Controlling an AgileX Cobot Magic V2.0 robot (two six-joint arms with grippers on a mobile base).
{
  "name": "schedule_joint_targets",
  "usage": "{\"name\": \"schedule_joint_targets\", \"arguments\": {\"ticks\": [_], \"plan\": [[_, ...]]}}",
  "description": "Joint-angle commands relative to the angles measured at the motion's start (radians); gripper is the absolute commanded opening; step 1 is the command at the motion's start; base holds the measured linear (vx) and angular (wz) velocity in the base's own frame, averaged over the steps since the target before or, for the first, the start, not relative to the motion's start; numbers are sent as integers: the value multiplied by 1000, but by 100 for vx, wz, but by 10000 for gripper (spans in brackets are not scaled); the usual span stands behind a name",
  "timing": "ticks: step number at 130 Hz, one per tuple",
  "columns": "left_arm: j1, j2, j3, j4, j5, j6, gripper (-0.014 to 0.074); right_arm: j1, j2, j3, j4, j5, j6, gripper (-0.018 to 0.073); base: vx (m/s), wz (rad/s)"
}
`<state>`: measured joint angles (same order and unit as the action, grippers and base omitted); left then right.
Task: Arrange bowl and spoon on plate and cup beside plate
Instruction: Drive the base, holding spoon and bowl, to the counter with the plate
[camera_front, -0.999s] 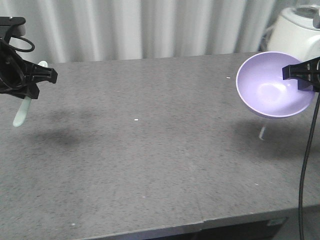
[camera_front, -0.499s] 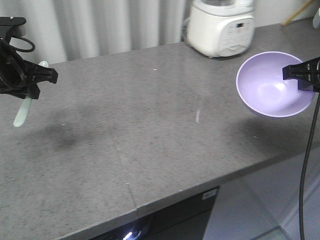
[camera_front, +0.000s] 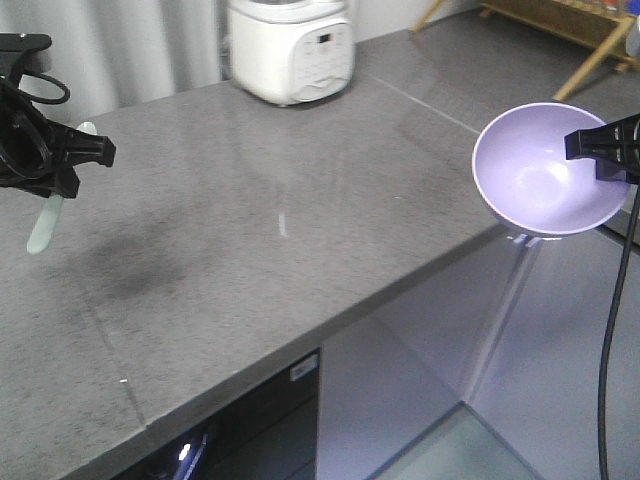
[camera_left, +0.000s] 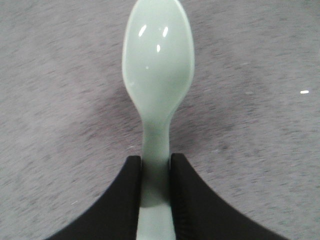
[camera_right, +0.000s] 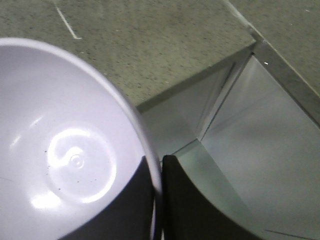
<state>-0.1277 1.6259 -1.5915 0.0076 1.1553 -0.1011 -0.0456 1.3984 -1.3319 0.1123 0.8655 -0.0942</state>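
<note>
My left gripper (camera_front: 88, 150) is at the far left of the front view, shut on the handle of the pale mint-green spoon (camera_front: 44, 226). The left wrist view shows its jaws (camera_left: 156, 162) pinching the spoon (camera_left: 158, 65) above the grey counter, bowl end pointing away. At the right, my right gripper (camera_front: 588, 145) is shut on the rim of the lavender bowl (camera_front: 535, 170), held tilted in the air just past the counter's corner. In the right wrist view the bowl (camera_right: 65, 150) wall sits between the gripper (camera_right: 157, 167) fingers. The plate and the cup are out of view.
A white rice cooker (camera_front: 290, 50) stands at the back of the grey stone counter (camera_front: 250, 230). The counter's front edge and right corner drop to pale cabinets (camera_front: 270, 420) and grey floor (camera_front: 540, 380). A wooden rack (camera_front: 560, 25) is at the far right.
The whole scene has slid left across the view: the cooker moved from right to centre-left, and the counter's corner and floor now lie under the bowl. Both grippers keep their holds.
</note>
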Motion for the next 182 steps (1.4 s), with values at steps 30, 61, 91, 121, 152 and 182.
{"name": "schedule_joint_targets", "arguments": {"ticks": [30,61,91,121,152,182], "plan": [[-7,-42,-23,-8,-35,-2,-8,-2,-35,-27,3,-58,-4,-1,-3,-56],[-7,-42,-23,-8,-35,-2,-8,-2,-35,-27,3,-58,-4,-1,-5,-65],[-7,-42,-23,-8,-35,-2,-8,-2,-35,-27,3,-58,-4,-1,-4,-56],[-7,-42,-23,-8,-35,-2,-8,-2,-35,-27,3,-58,-4,-1,-3,-47],[-7,-42,-23,-8,-35,-2,-8,-2,-35,-27,3,-57,-4,-1,-2,-46],[-7,-42,-23,-8,-35,-2,-8,-2,-35,-27,3,-57,-4,-1,0,-47]]}}
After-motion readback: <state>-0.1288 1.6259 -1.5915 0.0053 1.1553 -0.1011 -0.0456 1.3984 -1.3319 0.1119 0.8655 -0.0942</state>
